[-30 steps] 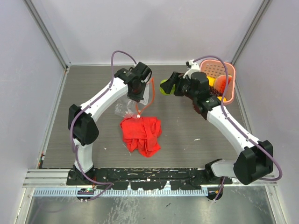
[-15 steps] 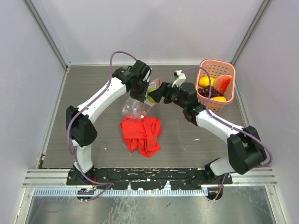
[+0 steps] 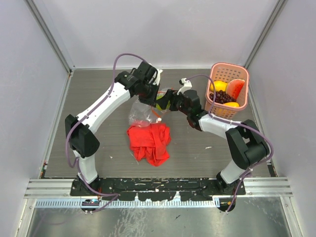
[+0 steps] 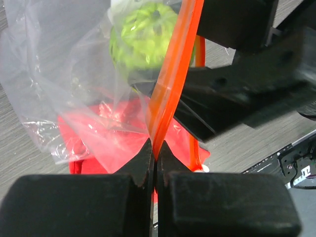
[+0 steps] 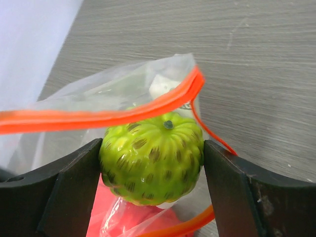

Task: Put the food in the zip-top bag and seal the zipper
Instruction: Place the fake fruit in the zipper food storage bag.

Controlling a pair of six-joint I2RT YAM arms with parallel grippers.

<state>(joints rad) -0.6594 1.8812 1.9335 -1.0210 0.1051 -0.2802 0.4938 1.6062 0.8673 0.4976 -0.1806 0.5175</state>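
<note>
My left gripper is shut on the red-orange zipper strip of the clear zip-top bag and holds the mouth up and open. My right gripper is shut on the green fruit, which sits in the bag's mouth, between the zipper's two edges. The fruit shows through the plastic in the left wrist view. The bag hangs down to a red cloth. The yellow-orange fruit, watermelon slice and grape bunch lie in the pink basket.
The red cloth lies crumpled on the grey table, below the bag. The pink basket stands at the back right, near the right wall. Walls close in the table on three sides.
My right gripper has carried the green fruit leftward from beside the basket into the bag's mouth. My left gripper has kept hold of the zipper and shifted slightly.
</note>
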